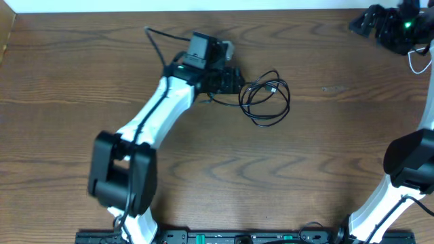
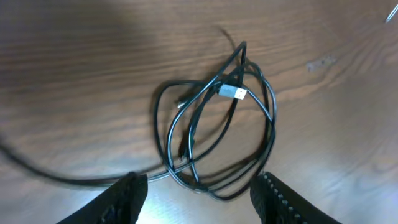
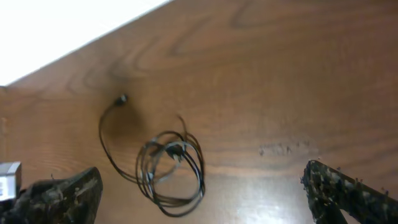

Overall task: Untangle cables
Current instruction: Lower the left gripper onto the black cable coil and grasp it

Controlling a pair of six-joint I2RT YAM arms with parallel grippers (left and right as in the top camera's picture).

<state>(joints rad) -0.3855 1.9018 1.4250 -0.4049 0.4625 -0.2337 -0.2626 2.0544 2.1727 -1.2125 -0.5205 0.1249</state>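
The black cable lies in a loose coil on the wooden table, with a silver plug in its upper loops. Its tail runs left under my left arm to a small plug end. My left gripper is just left of the coil. In the left wrist view it is open, and the coil's near edge lies between the fingertips, not gripped. A thin white cable loop shows at the far right edge. My right gripper is at the back right, open and empty, far from the coil.
The table's back edge runs along the top, with a white surface beyond it. My right arm's base link stands at the right edge. A black rail runs along the front edge.
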